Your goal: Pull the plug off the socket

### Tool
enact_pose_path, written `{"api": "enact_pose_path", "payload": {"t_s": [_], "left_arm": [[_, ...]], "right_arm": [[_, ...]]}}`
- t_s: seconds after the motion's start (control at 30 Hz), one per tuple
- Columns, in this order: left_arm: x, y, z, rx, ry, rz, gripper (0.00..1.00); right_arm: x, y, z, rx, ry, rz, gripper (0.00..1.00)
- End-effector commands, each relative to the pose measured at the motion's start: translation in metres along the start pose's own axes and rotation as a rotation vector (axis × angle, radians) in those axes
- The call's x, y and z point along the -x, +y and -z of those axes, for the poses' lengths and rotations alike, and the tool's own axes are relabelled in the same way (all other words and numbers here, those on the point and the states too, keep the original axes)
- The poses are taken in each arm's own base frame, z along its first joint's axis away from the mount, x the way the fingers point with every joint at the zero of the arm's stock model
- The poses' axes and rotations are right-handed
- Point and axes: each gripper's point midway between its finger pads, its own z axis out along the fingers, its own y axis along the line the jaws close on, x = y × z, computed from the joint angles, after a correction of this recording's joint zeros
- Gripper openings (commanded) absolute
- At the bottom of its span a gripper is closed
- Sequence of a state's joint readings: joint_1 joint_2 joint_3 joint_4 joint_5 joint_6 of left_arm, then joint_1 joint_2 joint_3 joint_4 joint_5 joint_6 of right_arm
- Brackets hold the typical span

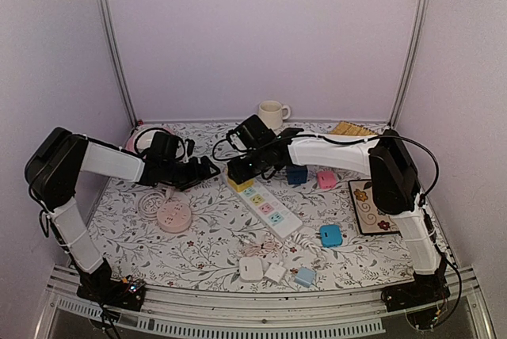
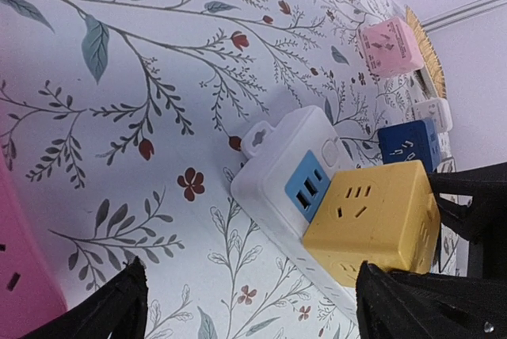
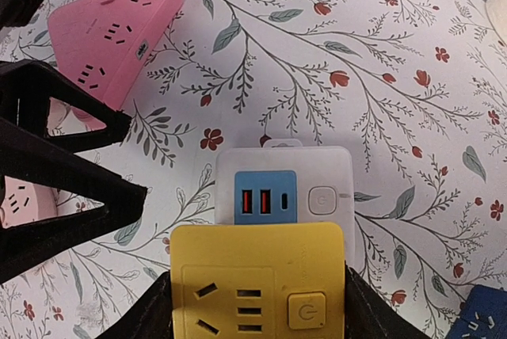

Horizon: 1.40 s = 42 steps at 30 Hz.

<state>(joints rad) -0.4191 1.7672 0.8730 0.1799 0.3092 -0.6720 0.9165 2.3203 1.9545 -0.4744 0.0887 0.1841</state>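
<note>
A yellow cube plug [image 1: 239, 183] sits plugged into the far end of the white power strip [image 1: 271, 211]. My right gripper [image 1: 244, 169] is shut on the cube. In the right wrist view its fingers [image 3: 142, 317] press both sides of the cube [image 3: 257, 276], just below the strip's blue USB panel [image 3: 265, 196]. My left gripper [image 1: 207, 171] is open and empty, just left of the strip's end and apart from it. In the left wrist view its wide-apart fingers [image 2: 111, 307] have mostly bare cloth between them.
A pink round socket [image 1: 174, 216] lies front left and a pink triangular one [image 3: 111, 30] behind it. A dark blue cube [image 1: 297, 174] and pink cube [image 1: 326, 179] sit right of the strip. A mug [image 1: 272, 113], cyan cube [image 1: 330, 235], small adapters [image 1: 261, 269] and brown mat [image 1: 368, 206] are around.
</note>
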Motion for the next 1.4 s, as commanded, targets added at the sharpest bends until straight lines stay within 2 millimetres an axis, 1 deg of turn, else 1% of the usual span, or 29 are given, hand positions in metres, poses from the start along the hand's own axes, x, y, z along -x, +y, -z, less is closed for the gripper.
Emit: {"api": "enact_pose_path", "payload": {"t_s": [0.0, 0.13, 0.27, 0.37, 0.5, 0.6, 0.8, 1.03, 1.2, 1.37], "left_arm": [[0.004, -0.009, 0.008, -0.065, -0.022, 0.027, 0.91], [-0.005, -0.012, 0.013, -0.109, -0.018, 0.067, 0.9], [-0.013, -0.027, 0.024, -0.184, -0.041, 0.084, 0.9], [-0.021, -0.039, 0.028, -0.224, -0.049, 0.078, 0.9], [-0.03, -0.054, 0.025, -0.258, -0.047, 0.058, 0.9], [-0.034, -0.065, 0.021, -0.292, -0.048, 0.037, 0.89], [-0.032, -0.079, 0.018, -0.333, -0.066, 0.012, 0.87], [-0.032, -0.084, 0.015, -0.341, -0.075, 0.011, 0.79], [-0.032, -0.085, 0.015, -0.345, -0.088, 0.025, 0.74], [-0.031, -0.08, 0.012, -0.316, -0.107, 0.039, 0.7]], "right_arm": [[0.034, 0.005, 0.019, 0.004, -0.082, -0.029, 0.39], [0.056, 0.005, 0.03, 0.022, -0.134, -0.059, 0.35], [0.073, 0.005, 0.036, 0.047, -0.178, -0.097, 0.32], [0.083, 0.006, 0.038, 0.063, -0.203, -0.124, 0.31], [0.095, 0.008, 0.044, 0.086, -0.238, -0.156, 0.3], [0.104, 0.012, 0.051, 0.128, -0.261, -0.187, 0.3], [0.117, 0.022, 0.066, 0.199, -0.293, -0.239, 0.28], [0.129, 0.027, 0.084, 0.243, -0.347, -0.278, 0.24], [0.132, 0.027, 0.091, 0.259, -0.38, -0.309, 0.23], [0.137, 0.031, 0.102, 0.284, -0.41, -0.318, 0.23]]}}
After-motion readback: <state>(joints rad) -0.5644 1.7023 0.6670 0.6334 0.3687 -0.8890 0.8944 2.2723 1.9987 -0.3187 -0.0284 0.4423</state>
